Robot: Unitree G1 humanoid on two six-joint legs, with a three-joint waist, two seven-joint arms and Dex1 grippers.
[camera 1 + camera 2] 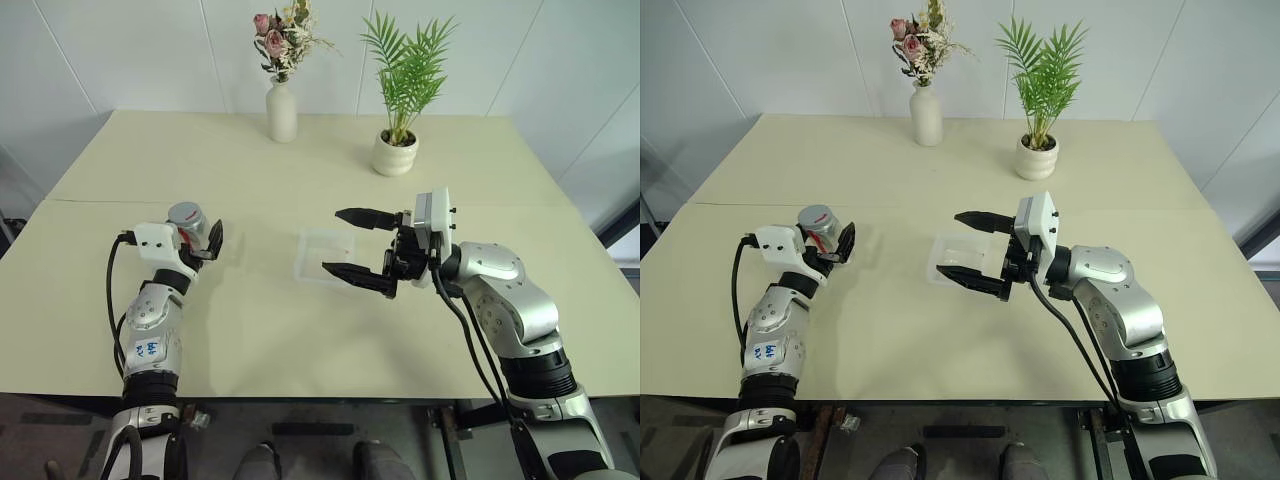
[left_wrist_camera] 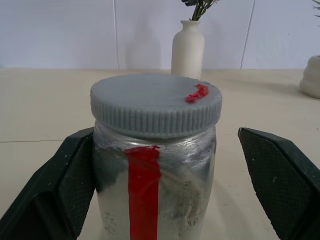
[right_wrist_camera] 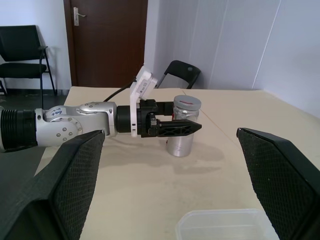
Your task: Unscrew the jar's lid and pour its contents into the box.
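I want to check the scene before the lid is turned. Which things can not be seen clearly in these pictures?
- Contents of the small clear jar with a red stripe: left wrist view, the glass is cloudy and the stripe covers part.
- Jar's base: left wrist view, cut off by the edge.
- Shallow clear plastic box: right wrist view, cut off by the edge; in the eye views the right pincer partly covers it.
- Contact between left pincer and jar: unclear.

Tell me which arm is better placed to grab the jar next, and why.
Left. The left gripper is open with its fingers already on either side of the jar. The right gripper is open above the box, well apart from the jar.
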